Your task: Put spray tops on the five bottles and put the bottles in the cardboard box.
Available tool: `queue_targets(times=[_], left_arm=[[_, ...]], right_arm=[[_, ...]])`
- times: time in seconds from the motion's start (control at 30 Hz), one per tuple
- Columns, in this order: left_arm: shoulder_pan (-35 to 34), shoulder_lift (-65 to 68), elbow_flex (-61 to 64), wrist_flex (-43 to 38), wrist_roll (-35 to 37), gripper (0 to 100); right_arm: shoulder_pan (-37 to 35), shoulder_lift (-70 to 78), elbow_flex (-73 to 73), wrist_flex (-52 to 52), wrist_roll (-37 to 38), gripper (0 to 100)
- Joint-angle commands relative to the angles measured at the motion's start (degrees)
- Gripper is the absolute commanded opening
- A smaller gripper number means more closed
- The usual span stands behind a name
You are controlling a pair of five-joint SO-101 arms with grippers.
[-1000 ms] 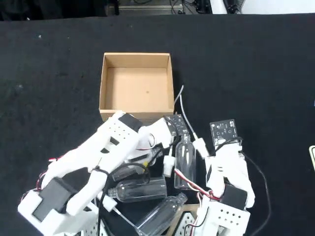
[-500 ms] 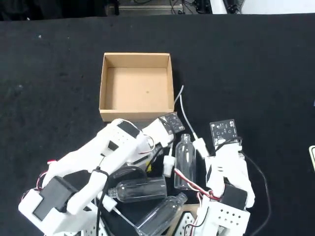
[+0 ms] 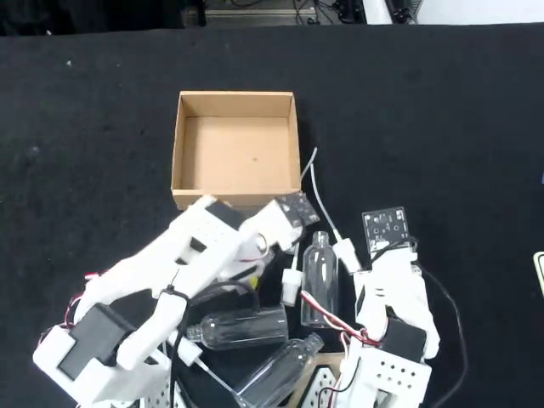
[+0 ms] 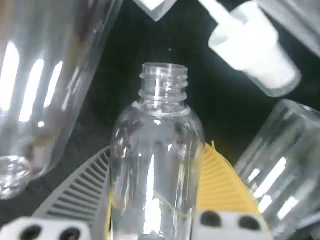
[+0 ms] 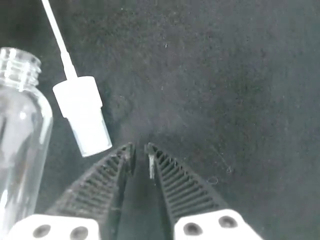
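Black matte bench (image 3: 442,110) w/ faint pale specks, spanning nearly the whole high view. Beyond far edge: dark clutter (image 3: 93,13) at left, tangle of cables (image 3: 316,10) mid, white equipment (image 3: 380,10) & pale surface (image 3: 484,10) at right. Small pale obj (image 3: 540,270) cut off at bench's right edge. Even, soft light.

Bottles cut by the edges
The left wrist view's edge crops the base of the open-necked bottle (image 4: 155,165); the right wrist view's edge halves another bottle (image 5: 17,135).

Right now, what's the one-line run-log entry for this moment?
left gripper: shut on uncapped bottle | right gripper: shut, empty, near loose spray top | box: no bottles
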Motion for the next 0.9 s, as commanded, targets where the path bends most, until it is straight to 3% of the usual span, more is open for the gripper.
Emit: queue_targets(times=[0.0,0.23,0.53,0.73,0.87], left_arm=[[-3.38,-0.88,-16.57,14.77,0.00,4],[-20.44,-0.88,-42.59,37.80,-0.18,3],[-56.13,-0.88,-46.46,37.01,-0.18,3],[-71.43,-1.58,-38.02,28.75,-4.31,3],[-79.52,-4.04,-24.92,16.44,-4.13,3]], right_arm=[[0.97,-5.49,-0.13,-0.26,0.62,1.6],[0.97,-5.49,-0.57,-0.44,0.44,1.3],[-0.26,-5.41,-14.99,-3.69,0.53,1.5],[-12.75,4.97,-32.66,-0.09,0.09,1.5],[-24.53,21.32,-45.14,2.29,-5.36,1.5]])
